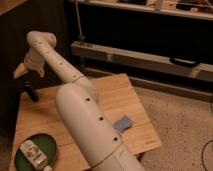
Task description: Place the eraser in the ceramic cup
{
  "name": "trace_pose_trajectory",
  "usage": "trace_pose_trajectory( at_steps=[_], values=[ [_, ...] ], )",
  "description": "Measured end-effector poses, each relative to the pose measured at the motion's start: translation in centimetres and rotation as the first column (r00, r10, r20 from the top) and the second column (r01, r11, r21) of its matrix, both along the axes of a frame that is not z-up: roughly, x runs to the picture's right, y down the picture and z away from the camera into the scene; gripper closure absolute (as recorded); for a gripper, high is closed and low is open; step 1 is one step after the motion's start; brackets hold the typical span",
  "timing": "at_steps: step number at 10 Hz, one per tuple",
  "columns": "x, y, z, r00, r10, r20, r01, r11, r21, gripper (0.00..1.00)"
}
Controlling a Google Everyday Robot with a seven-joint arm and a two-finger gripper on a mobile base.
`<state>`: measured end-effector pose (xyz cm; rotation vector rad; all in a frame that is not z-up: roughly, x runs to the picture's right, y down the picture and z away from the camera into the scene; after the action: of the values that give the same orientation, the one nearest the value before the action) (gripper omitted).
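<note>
My gripper hangs over far-left table corner, jaws spread wide, empty, poised above upright eraser for top grab. No cup in view; maybe behind my arm.

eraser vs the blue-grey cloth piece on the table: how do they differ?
The eraser is black; the cloth piece is pale blue-grey. The eraser stands on end at the left of the wooden table; the cloth piece lies flat toward its right edge. Shared: both rest on that table, unheld. The gripper hangs just above the eraser, jaws open.
</note>
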<state>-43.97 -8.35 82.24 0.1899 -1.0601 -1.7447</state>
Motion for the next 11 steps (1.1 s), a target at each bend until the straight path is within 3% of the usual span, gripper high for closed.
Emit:
trace_pose_trajectory(
  at_steps=[4, 9, 10, 11],
  values=[
    [-1.3, 2.1, 1.0, 0.999, -0.046, -0.012, 0.045, 0.9987, -0.025, 0.20],
    [-2.1, 4.3, 3.4, 0.994, -0.080, -0.068, 0.078, 0.9962, -0.039, 0.20],
    [-2.2, 4.3, 3.5, 0.994, -0.080, -0.069, 0.077, 0.9962, -0.040, 0.21],
    [-2.1, 4.3, 3.5, 0.994, -0.079, -0.071, 0.077, 0.9963, -0.040, 0.29]
  ],
)
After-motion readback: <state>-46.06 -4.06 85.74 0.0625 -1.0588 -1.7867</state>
